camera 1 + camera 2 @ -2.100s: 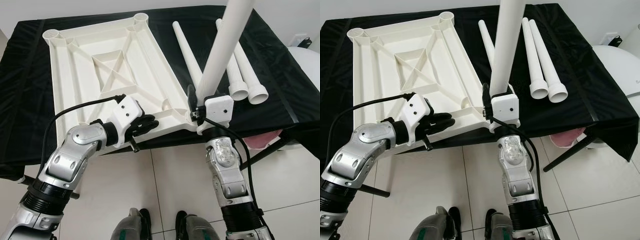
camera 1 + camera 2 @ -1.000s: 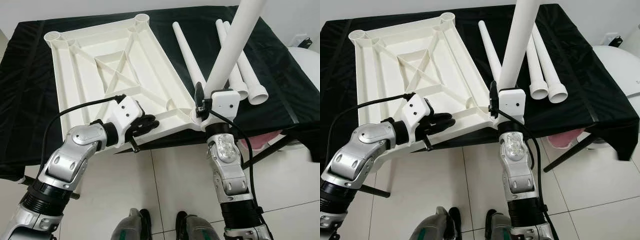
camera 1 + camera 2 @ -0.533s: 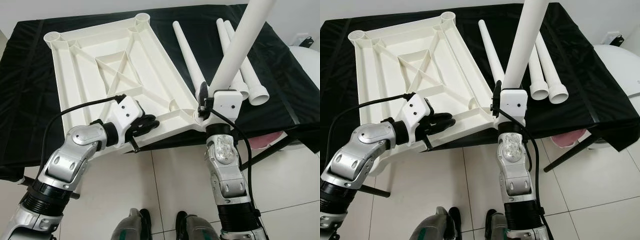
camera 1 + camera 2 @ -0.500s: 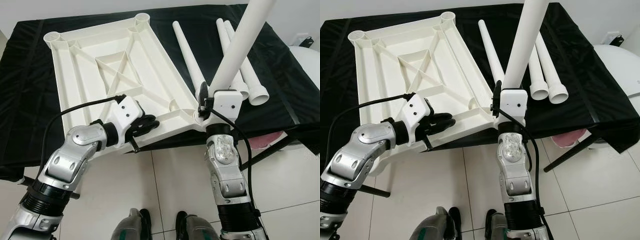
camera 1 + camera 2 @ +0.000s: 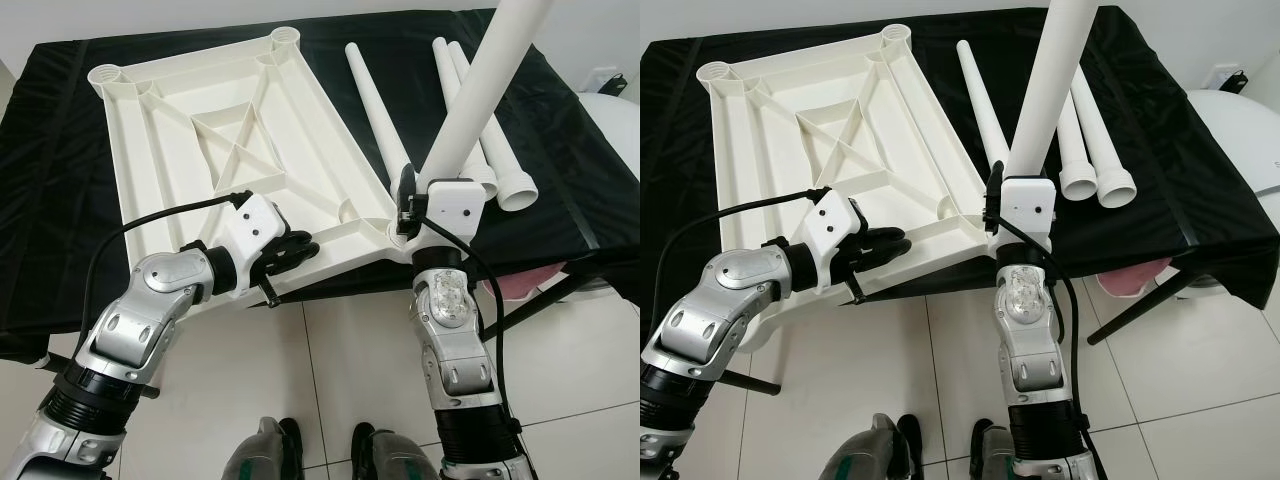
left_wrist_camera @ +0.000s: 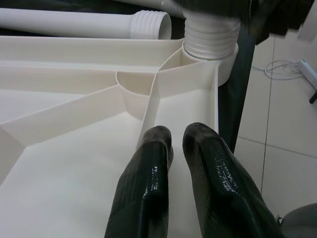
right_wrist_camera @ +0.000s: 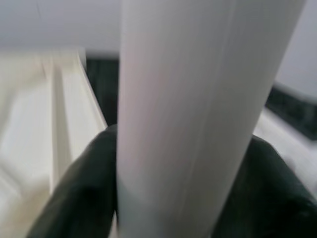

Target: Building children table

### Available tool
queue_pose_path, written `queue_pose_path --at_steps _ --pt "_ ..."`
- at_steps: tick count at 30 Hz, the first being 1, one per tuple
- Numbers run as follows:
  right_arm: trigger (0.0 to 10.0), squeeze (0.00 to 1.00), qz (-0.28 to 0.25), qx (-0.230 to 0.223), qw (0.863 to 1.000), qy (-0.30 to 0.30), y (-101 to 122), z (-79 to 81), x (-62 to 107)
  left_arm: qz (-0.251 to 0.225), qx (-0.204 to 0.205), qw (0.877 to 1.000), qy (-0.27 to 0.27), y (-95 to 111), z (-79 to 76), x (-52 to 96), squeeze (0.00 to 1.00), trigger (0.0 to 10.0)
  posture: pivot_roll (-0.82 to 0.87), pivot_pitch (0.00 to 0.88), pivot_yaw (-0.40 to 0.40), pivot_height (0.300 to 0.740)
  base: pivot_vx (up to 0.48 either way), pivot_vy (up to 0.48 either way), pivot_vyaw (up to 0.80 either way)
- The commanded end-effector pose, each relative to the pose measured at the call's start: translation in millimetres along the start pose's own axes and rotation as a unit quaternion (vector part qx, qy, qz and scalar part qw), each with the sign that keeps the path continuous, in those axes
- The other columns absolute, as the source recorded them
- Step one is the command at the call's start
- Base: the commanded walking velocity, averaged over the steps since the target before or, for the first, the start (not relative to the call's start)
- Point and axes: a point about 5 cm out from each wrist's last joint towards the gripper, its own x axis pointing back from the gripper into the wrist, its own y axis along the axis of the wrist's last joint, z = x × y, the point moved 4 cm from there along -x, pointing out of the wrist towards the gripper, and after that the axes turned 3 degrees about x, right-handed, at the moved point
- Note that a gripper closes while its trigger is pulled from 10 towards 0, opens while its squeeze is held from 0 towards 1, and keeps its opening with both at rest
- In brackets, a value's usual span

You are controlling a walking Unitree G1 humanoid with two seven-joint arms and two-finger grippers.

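Observation:
The white table top [image 5: 230,150] lies upside down on the black-covered table [image 5: 560,190]. My left gripper [image 5: 305,248] rests slightly open on its near rim, fingers [image 6: 148,163] flat on the inner face just short of the corner socket [image 6: 210,42]. My right gripper [image 5: 408,205] is shut on a white leg [image 5: 480,90]. The leg's threaded end sits in that near right socket, and the leg leans up and to the right. In the right wrist view the leg [image 7: 198,99] lies between the two black fingers [image 7: 84,183]. Three loose legs [image 5: 375,105] lie to the right of the top.
The table top's near left corner overhangs the table's front edge above the tiled floor [image 5: 340,360]. A pink object [image 5: 525,282] and a black table strut [image 5: 535,300] sit under the right end. A white rounded object [image 5: 615,110] stands at far right. My feet [image 5: 270,455] are below.
Over two seconds the right gripper has tilted the leg at the corner socket, and the leg leans further right. The table top has shifted a little. The left gripper has stayed on the rim.

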Motion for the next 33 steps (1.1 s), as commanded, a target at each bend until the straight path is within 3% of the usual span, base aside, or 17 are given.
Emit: queue_pose_path --at_steps 1,4,5,6,18,33 --pt "10.0 1.0 0.047 0.005 0.998 -0.031 -22.0 -14.9 5.6 0.008 0.006 1.0 -0.025 -3.8 -7.1 0.8 0.0 10.0 -0.05 0.222 0.038 0.74 0.0 0.0 0.0" --pt "10.0 1.0 0.044 0.011 0.998 -0.038 -21.0 -17.1 5.2 0.008 0.006 1.0 -0.026 -3.9 -7.3 1.0 0.0 10.0 -0.05 0.222 0.038 0.74 0.0 0.0 0.0" --pt "10.0 0.45 0.041 0.012 0.998 -0.035 -19.6 -16.5 3.7 0.009 0.007 1.0 -0.025 -4.0 -6.8 1.1 0.0 10.0 -0.05 0.223 0.04 0.74 0.0 0.0 0.0" --pt "10.0 0.0 0.039 0.013 0.999 -0.032 -18.7 -16.0 3.1 0.009 0.007 1.0 -0.025 -4.1 -6.9 1.2 0.0 10.0 -0.05 0.223 0.04 0.74 0.0 0.0 0.0" --pt "10.0 0.0 0.015 -0.016 0.999 0.036 -5.9 -2.3 -2.3 0.008 0.009 1.0 -0.023 -3.9 -6.9 0.7 0.0 10.0 -0.05 0.224 0.037 0.74 0.0 0.0 0.0" --pt "10.0 0.0 -0.016 -0.036 0.991 0.129 9.5 1.4 -9.8 0.003 0.015 1.0 -0.013 -2.1 -2.6 0.9 0.0 10.0 -0.06 0.221 0.036 0.74 0.0 0.0 0.0"
